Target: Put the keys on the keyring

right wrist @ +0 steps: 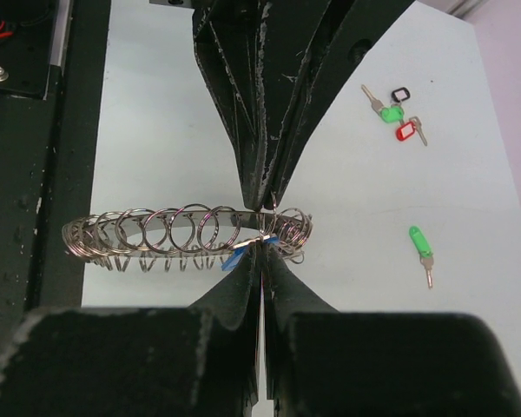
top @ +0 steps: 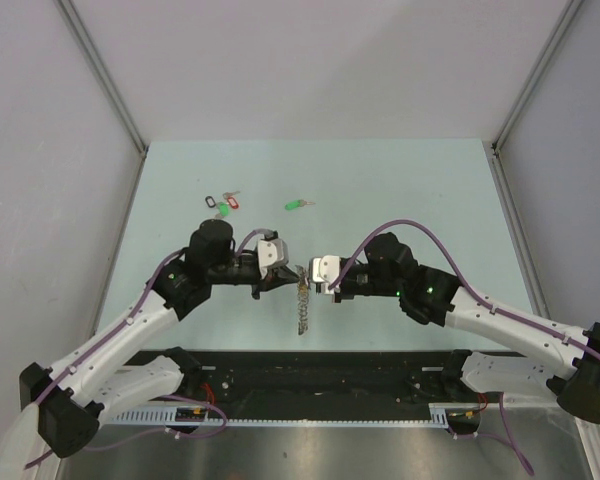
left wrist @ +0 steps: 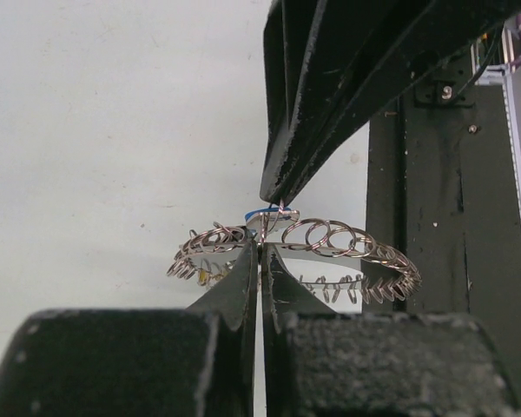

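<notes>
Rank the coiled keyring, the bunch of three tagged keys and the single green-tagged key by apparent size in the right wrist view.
1. coiled keyring, clearly largest, though also nearest the camera.
2. bunch of three tagged keys.
3. single green-tagged key, smallest.

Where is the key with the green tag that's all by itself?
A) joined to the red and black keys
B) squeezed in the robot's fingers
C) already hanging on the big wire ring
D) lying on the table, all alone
D: the green-tagged key lies flat on the table, apart from the keyring and from the three-key bunch.
</notes>
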{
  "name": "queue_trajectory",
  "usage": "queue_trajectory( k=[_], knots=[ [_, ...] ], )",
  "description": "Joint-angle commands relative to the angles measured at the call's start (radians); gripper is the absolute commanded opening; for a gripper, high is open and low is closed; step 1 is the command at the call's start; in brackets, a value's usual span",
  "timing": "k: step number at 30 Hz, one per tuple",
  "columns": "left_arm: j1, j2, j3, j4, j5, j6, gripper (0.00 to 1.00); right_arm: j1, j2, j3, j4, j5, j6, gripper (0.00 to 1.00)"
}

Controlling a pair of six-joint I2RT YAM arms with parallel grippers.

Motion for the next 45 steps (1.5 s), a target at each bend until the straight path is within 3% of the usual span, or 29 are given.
queue_trajectory(
  k=[1,11,16,22,26,32,41,45],
  knots=[
    [0.038,-0.009,0.024,0.14,0.069,-0.109,0.0,0.007,0.0,0.016,0.033,0.035,-0.017,0.0],
    [0.056,-0.021,-0.001,0.208,0.123,-0.153,0.0,-0.001,0.019,0.016,0.058,0.049,0.006,0.0],
    [0.055,-0.017,0.001,0.204,0.132,-0.147,0.0,-0.001,0.017,0.016,0.079,0.036,0.02,0.18],
    [0.056,-0.009,0.004,0.195,0.14,-0.14,0.0,-0.003,0.017,0.013,0.101,0.038,0.034,0.21],
    [0.056,-0.009,0.004,0.198,0.142,-0.141,0.0,-0.003,0.008,0.007,0.113,0.032,0.04,0.2],
    [0.055,-0.023,-0.005,0.218,0.132,-0.149,0.0,-0.006,0.016,0.004,0.111,0.039,0.041,0.03],
    [0.062,-0.07,-0.048,0.292,0.097,-0.178,0.0,-0.016,0.013,0.004,0.099,0.059,0.041,0.0],
    [0.062,-0.06,-0.031,0.243,0.129,-0.118,0.01,-0.015,0.007,0.006,0.088,0.046,0.026,0.0]
  ],
)
